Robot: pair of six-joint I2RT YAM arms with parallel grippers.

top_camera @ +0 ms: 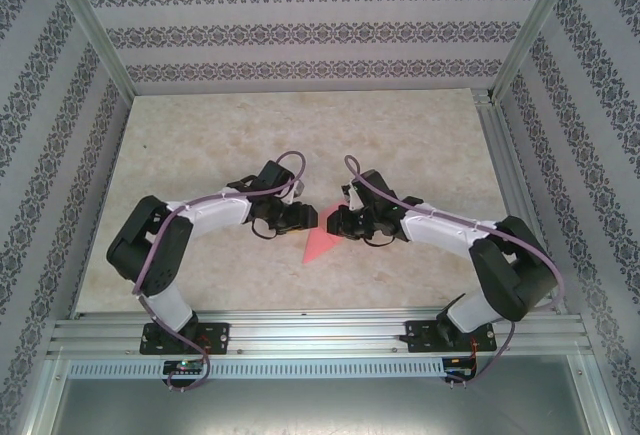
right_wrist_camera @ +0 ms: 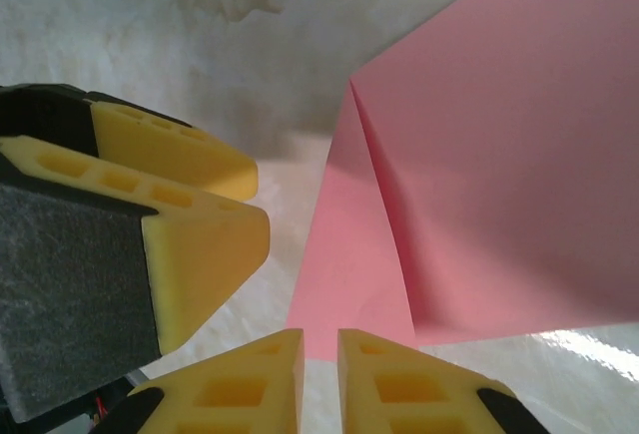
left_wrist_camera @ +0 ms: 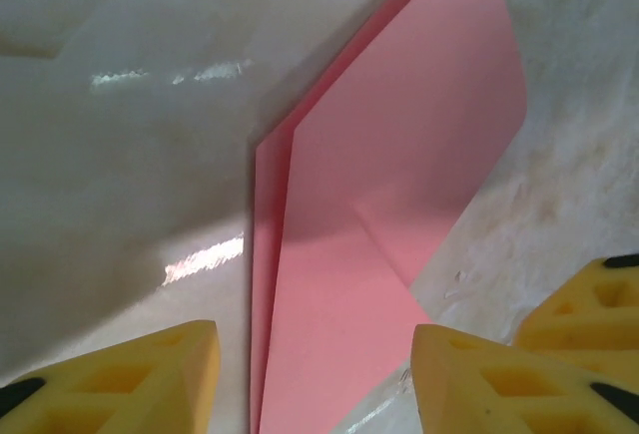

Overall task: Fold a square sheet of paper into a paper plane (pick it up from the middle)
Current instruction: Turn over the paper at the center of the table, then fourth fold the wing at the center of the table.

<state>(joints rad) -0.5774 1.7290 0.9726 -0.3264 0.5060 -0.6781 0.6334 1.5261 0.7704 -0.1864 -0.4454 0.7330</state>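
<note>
Paper [left_wrist_camera: 399, 175] shows layered folds from the wrists, just a pink triangle overhead. Left jaws spread; right jaws nearly together, pinching unclear.

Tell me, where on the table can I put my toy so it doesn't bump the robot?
The widest bare patch of table runs along the back wall. A smaller one lies between the paper and the front rail. The middle is crowded: left gripper and right gripper meet at the paper.
</note>
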